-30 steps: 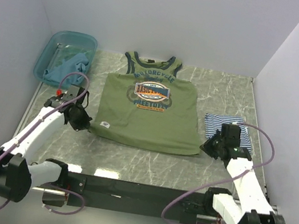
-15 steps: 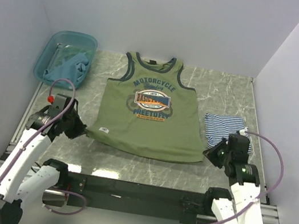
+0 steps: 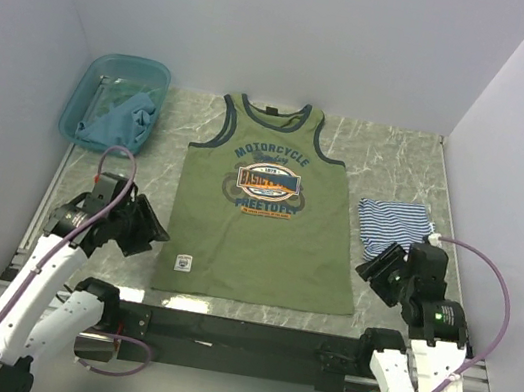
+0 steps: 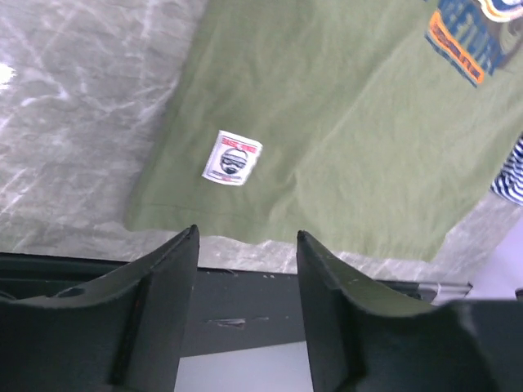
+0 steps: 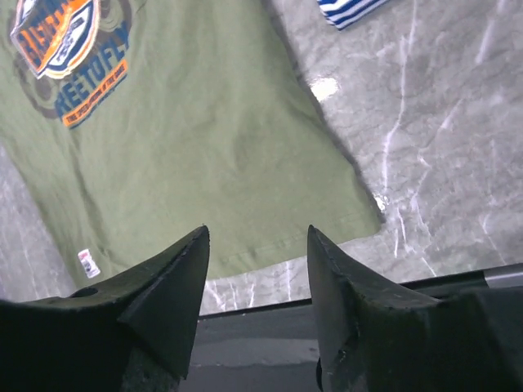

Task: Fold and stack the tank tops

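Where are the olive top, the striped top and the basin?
olive top (image 3: 256,241), top view, plain cloth below the print.
striped top (image 3: 391,224), top view, middle of the folded bundle.
basin (image 3: 83,100), top view, its left wall.

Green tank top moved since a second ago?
Yes. The green tank top stretched nearward: its hem lies closer to the black base rail.

The green tank top (image 3: 257,226) has been drawn nearer and now lies flat. The left gripper (image 3: 152,233) and right gripper (image 3: 374,267) have let go of its hem and opened.
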Controlling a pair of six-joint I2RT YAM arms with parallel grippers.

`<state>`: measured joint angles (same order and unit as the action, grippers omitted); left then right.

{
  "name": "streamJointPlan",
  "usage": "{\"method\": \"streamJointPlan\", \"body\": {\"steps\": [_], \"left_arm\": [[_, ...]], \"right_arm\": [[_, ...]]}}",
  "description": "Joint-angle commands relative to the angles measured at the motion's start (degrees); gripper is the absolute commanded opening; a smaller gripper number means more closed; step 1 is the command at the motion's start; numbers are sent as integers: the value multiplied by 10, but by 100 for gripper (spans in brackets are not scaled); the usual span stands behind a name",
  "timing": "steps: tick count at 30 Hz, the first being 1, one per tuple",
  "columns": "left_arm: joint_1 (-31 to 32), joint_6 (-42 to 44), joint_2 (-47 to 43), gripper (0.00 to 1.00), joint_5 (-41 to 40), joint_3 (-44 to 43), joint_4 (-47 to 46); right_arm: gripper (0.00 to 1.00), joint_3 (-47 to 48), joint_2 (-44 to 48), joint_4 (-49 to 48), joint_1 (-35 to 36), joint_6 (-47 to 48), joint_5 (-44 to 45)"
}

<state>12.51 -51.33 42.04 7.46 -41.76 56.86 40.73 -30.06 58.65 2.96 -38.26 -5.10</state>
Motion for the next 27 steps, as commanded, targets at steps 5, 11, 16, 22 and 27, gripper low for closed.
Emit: {"method": "streamJointPlan", "body": {"steps": [5, 11, 16, 22, 27], "left_arm": [[1, 44, 65, 62, 28, -104, -124], [-47, 104, 223, 55, 20, -286, -127], [-85, 122, 229, 56, 33, -408, -117], [-97, 99, 200, 59, 36, -503, -119], [-100, 99, 193, 60, 42, -552, -106]], "right_arm": [[59, 13, -33, -90, 28, 7, -105], [52, 36, -154, -233, 365, -145, 75], [46, 111, -380, -334, 595, -216, 157], [41, 348, -672, -329, 698, -202, 176], [40, 528, -842, -286, 740, -187, 169]]}}
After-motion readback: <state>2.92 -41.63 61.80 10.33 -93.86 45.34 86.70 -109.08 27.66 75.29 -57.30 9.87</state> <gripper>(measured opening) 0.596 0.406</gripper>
